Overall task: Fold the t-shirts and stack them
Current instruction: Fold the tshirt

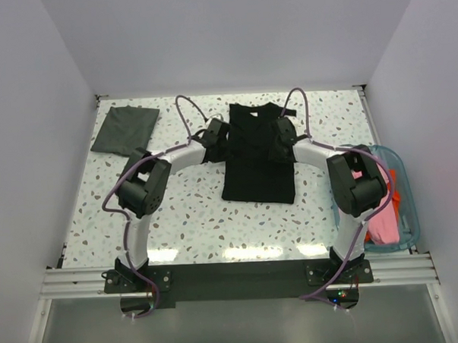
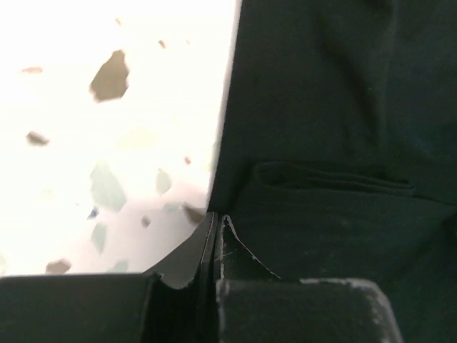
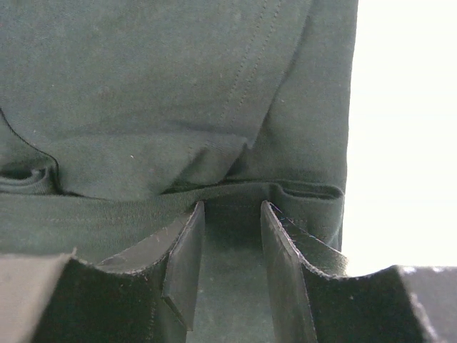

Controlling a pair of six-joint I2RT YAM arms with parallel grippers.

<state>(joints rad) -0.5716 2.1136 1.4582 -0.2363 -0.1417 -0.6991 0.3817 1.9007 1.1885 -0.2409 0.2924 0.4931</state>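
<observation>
A black t-shirt [image 1: 257, 159] lies flat in the middle of the table with its sides folded in. My left gripper [image 1: 217, 135] is at its upper left edge. In the left wrist view the left gripper [image 2: 216, 216] is shut, its tips touching the edge of the black t-shirt [image 2: 335, 107]; I cannot tell whether cloth is pinched. My right gripper [image 1: 282, 144] rests on the shirt's upper right part. In the right wrist view that gripper [image 3: 232, 209] is open, jaws astride a folded hem of the black t-shirt [image 3: 178, 100]. A dark grey t-shirt [image 1: 125, 129] lies folded at the far left.
A clear blue bin [image 1: 407, 202] stands at the table's right edge, holding pink cloth [image 1: 383, 227] and orange cloth [image 1: 398, 193]. White walls close in the table on three sides. The speckled table [image 1: 185, 219] shows between the arms' bases and the black shirt.
</observation>
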